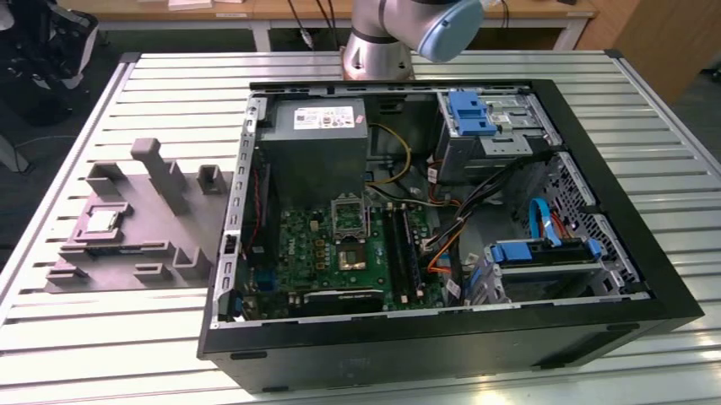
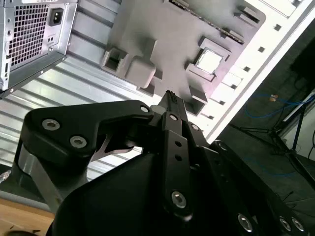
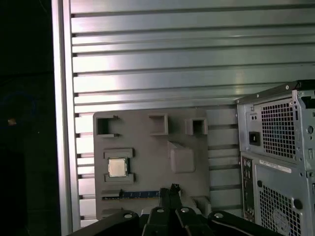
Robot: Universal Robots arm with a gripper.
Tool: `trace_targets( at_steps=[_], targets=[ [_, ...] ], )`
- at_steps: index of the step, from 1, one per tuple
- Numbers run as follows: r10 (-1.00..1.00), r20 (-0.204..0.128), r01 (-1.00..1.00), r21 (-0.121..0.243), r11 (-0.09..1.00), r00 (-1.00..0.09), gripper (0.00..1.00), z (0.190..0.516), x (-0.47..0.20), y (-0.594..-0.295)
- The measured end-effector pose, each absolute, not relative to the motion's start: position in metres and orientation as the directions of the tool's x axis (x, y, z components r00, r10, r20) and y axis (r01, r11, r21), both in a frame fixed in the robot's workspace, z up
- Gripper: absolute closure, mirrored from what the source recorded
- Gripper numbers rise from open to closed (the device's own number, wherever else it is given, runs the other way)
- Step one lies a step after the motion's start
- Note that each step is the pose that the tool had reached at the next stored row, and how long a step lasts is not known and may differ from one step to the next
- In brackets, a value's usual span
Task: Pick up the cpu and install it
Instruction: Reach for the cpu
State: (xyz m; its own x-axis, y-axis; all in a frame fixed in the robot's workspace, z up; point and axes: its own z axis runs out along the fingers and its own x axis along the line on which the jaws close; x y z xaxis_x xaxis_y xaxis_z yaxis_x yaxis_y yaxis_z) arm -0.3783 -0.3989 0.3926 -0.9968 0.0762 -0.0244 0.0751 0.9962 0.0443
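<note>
cpu (image 1: 101,221) (image 2: 209,61) (image 3: 117,167): lies flat, silvery top up, in a framed square pocket of the holder tray, on the exterior view's left of the computer case; nothing touches it.
holder tray (image 1: 124,257) (image 2: 162,29) (image 3: 142,142): grey moulded plate flat on the table, with empty pockets and upright blocks around the cpu.
memory stick (image 3: 132,194): thin strip in a slot just beside the cpu's pocket.
gripper (image 2: 169,94) (image 3: 173,189): hangs above the tray, apart from the cpu; fingers pressed together, nothing between them.
tall post (image 1: 158,173): rises from the tray between the cpu and the case.
computer case (image 1: 631,325): lies on its side, open, its wall just beside the tray.
socket (image 1: 350,218): metal-framed, on the green board inside, near the power supply (image 1: 316,148).
table (image 1: 181,80): slatted aluminium.
</note>
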Motion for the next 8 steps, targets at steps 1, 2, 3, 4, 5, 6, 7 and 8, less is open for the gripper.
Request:
trace_targets(
  at_steps=[1, 2, 3, 4, 5, 6, 7, 8],
  targets=[
    [0.076, -0.024, 0.075, 0.044, 0.996, -0.997, 0.89, 0.3926, -0.3817, -0.3989],
    [0.076, -0.024, 0.075, 0.044, 0.996, -0.997, 0.89, 0.3926, -0.3825, -0.3989],
    [0.076, -0.024, 0.075, 0.044, 0.996, -0.997, 0.89, 0.3926, -0.3834, -0.3989],
    [0.076, -0.024, 0.075, 0.044, 0.996, -0.997, 0.89, 0.3926, -0.3842, -0.3989],
    [0.076, -0.024, 0.075, 0.044, 0.996, -0.997, 0.89, 0.3926, -0.385, -0.399],
    [0.076, -0.024, 0.075, 0.044, 0.996, -0.997, 0.89, 0.3926, -0.3858, -0.3989],
    [0.076, -0.024, 0.075, 0.044, 0.996, -0.997, 0.89, 0.3926, -0.3866, -0.3989],
    [0.076, -0.024, 0.075, 0.044, 0.996, -0.997, 0.89, 0.3926, -0.3876, -0.3989]
  ],
)
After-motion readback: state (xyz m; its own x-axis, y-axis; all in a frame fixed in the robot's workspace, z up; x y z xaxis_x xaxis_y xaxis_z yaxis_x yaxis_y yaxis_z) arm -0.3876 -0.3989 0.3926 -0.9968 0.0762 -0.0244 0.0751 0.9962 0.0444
